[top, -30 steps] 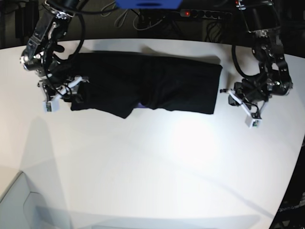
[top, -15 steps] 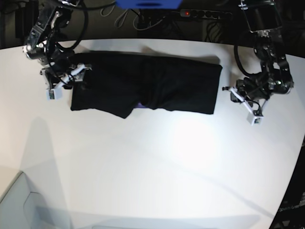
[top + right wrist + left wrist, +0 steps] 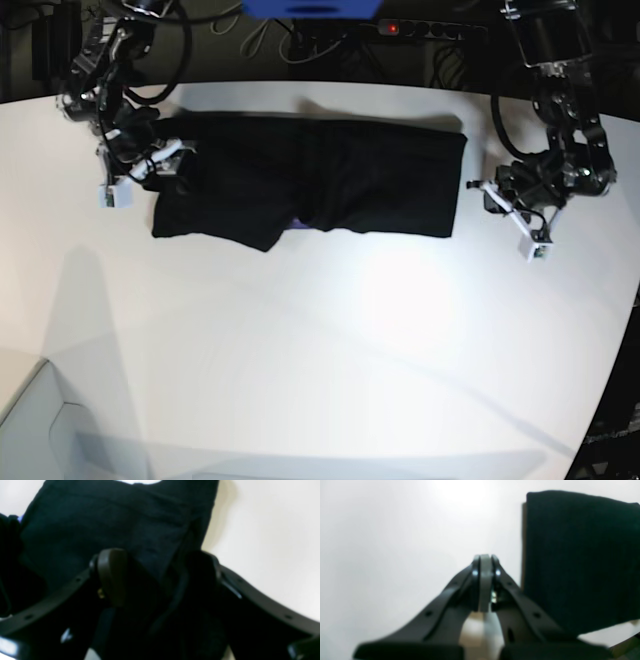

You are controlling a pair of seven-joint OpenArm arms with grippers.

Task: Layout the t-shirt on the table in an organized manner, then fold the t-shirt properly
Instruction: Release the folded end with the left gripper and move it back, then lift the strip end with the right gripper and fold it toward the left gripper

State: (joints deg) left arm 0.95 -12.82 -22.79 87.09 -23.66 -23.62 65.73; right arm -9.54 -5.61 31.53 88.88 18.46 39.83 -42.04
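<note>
The black t-shirt lies on the white table as a long folded strip, with a small purple patch showing at its front edge. My right gripper is over the strip's left end. In the right wrist view that gripper is open, its fingers standing either side of a raised fold of the shirt. My left gripper hovers just off the strip's right end. In the left wrist view it is shut and empty over bare table, with the shirt beside it.
A power strip with a red light, cables and a blue object sit behind the table's back edge. The table's curved edge runs down the right. A pale box corner shows at the bottom left.
My right gripper has moved back and slightly inward along the shirt's left end, and its jaws have spread wider. The left arm has barely shifted.
</note>
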